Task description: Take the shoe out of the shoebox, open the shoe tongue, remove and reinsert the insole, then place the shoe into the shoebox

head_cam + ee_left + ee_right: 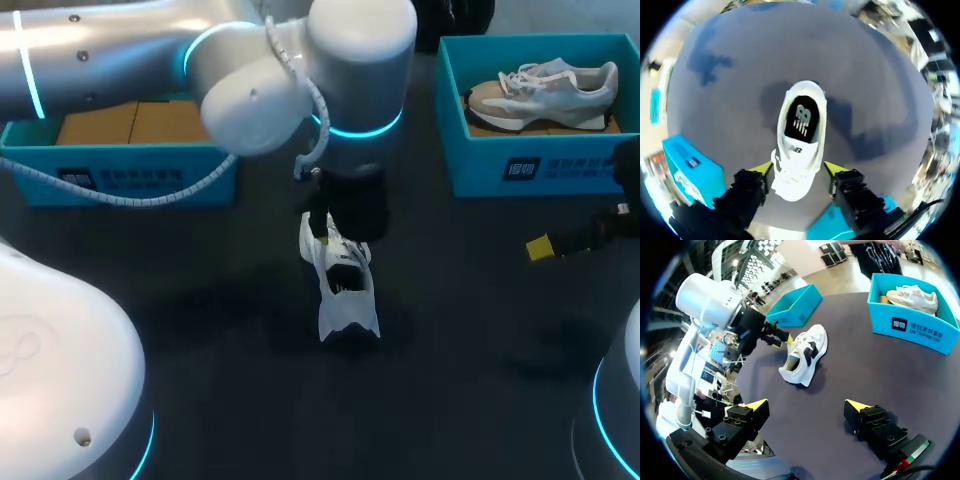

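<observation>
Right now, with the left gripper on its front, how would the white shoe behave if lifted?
The white shoe is a slim sneaker, so it is probably light for its size and easy for the left gripper to lift. Its soft upper would likely give between the fingers. Held at one end, the heel may swing or tip.

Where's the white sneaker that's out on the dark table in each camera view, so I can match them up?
Head view: the white sneaker with black insole is mid-table, under the left pincer.
Left wrist view: the sneaker is between that pincer's fingers.
Right wrist view: the sneaker is ahead of the right pincer.
Shared landmark: the left pincer, at the sneaker in all three.
</observation>
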### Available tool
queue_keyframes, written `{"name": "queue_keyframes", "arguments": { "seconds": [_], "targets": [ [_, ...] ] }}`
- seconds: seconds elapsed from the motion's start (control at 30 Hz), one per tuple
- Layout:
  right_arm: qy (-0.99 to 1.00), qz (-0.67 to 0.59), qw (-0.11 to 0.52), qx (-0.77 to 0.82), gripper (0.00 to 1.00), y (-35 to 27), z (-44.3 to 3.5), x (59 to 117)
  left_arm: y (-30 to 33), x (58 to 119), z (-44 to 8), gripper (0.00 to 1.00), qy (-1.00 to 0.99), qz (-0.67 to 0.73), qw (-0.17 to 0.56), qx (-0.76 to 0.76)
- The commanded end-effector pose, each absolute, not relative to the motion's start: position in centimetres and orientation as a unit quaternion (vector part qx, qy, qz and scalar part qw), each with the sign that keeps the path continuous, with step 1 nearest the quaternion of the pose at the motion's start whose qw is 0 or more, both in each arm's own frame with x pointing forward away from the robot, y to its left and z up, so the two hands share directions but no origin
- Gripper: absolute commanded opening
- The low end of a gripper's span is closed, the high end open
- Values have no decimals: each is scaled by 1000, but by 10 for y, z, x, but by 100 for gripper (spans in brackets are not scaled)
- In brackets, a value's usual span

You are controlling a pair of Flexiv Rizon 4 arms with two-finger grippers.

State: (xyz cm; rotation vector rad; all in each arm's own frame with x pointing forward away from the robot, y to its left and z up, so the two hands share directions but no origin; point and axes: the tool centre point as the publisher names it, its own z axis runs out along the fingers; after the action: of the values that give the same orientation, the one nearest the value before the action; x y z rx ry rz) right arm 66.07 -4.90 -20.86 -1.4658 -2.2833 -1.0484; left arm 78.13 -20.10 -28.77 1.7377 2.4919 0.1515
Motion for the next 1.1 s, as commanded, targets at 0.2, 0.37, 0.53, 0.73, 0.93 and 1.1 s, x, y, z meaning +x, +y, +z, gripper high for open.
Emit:
{"name": "queue_keyframes", "arguments": {
  "seconds": [0.2,0.37,0.53,0.73,0.93,1.1],
  "targets": [
    [-780,-357,115,-501,100,-48,-209,660,-196,765,-277,70,909,55,46,411],
    [-780,-357,115,-501,100,-48,-209,660,-191,766,-274,100,920,40,46,388],
    [-780,-357,115,-501,100,-48,-209,660,-191,766,-274,100,920,40,46,388],
    [-780,-357,115,-501,100,-48,-209,660,-191,766,-274,100,920,40,46,388],
    [-780,-357,115,-501,100,-48,-209,660,-192,765,-272,100,932,42,49,357],
    [-780,-357,115,-501,100,-48,-209,660,-189,764,-266,100,972,24,60,227]
  ]
}}
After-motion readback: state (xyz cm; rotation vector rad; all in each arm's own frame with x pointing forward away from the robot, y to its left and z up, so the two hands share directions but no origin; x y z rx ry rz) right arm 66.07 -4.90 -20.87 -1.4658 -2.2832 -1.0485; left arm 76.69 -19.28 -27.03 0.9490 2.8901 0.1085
